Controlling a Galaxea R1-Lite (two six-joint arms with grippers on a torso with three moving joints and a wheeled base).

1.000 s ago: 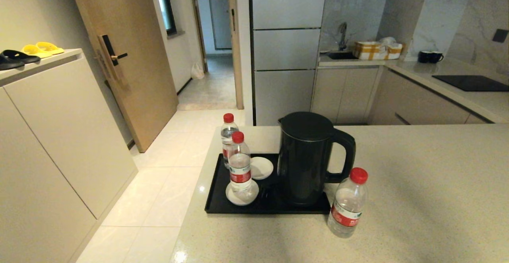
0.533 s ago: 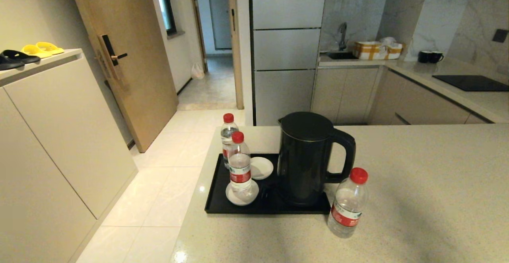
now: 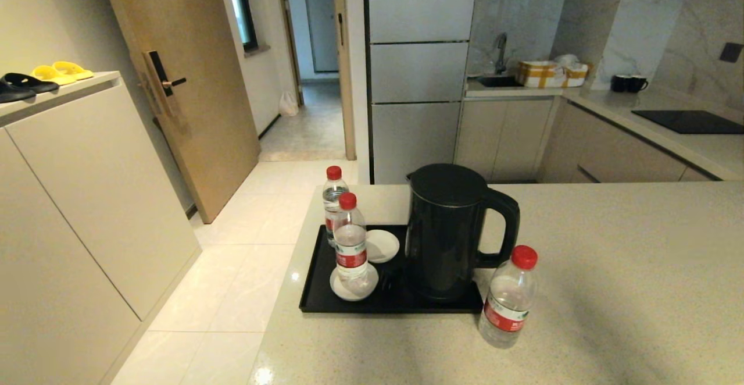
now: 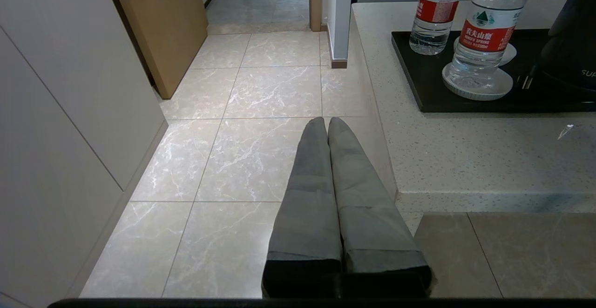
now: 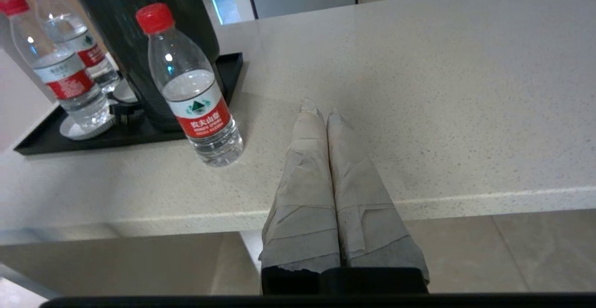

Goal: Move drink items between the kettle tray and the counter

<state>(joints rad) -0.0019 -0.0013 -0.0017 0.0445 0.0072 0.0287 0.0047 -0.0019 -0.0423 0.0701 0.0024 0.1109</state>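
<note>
Jaws pressed together on left gripper (image 4: 327, 121) and right gripper (image 5: 319, 108), ribbed clear bottle (image 3: 507, 305) upright on speckled counter (image 3: 610, 268), beside glossy tray (image 3: 311, 289)

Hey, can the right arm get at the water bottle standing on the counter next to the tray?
Probably yes. The right gripper is shut over the counter, and only bare counter lies between it and the bottle.

We see the left gripper (image 4: 327, 122): two long tapering fingers wrapped in grey tape, dark black base at the bottom of the frame. The right gripper (image 5: 320, 108) looks alike, but its tape is paler, beige-grey, wrinkled, frayed at the black base.
</note>
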